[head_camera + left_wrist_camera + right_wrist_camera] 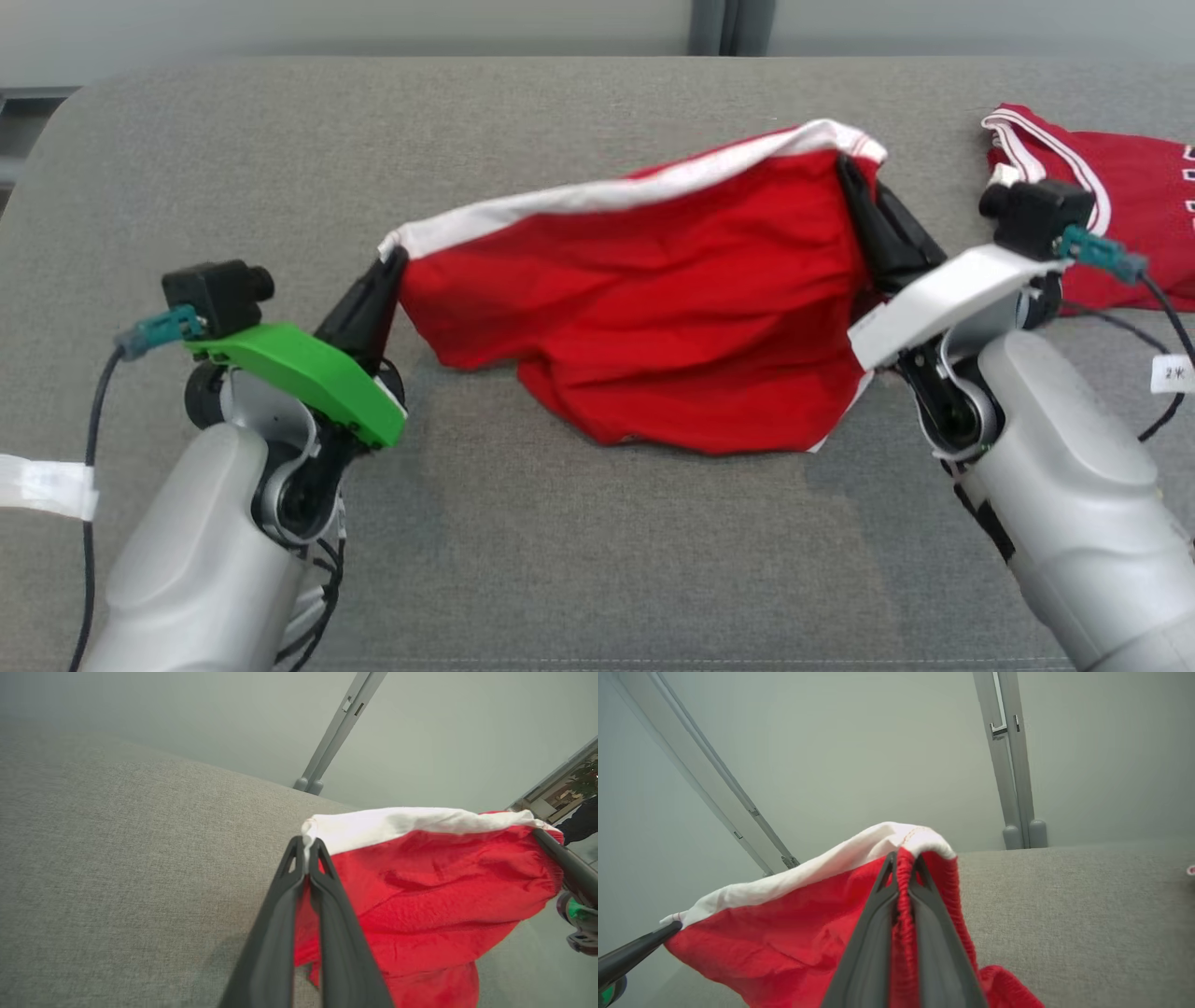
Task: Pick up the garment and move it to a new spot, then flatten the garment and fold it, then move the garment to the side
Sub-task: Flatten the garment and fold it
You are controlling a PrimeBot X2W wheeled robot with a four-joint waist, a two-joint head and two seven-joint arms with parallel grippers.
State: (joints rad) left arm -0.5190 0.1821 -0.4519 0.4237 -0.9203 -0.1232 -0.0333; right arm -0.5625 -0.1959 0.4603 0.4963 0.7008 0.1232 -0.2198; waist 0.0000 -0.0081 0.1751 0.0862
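Red garment (644,308) with a white side stripe hangs stretched between both grippers; its lower part appears to rest on the grey upholstered surface (560,560).

Left gripper (392,259) is clamped on the leg hem at one end of the stripe. Right gripper (851,173) is clamped on the gathered elastic at the other.

Judgement: light, limp cloth that sags and creases. The leg hem and waistband give the firmest hold; uneven tension risks slipping.

Second red garment (1139,205) lies near, to the right.

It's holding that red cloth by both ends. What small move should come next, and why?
Probably lower both together onto the gray surface: the left gripper and right gripper each pinch one end of the red garment, which hangs wrinkled, not flat.
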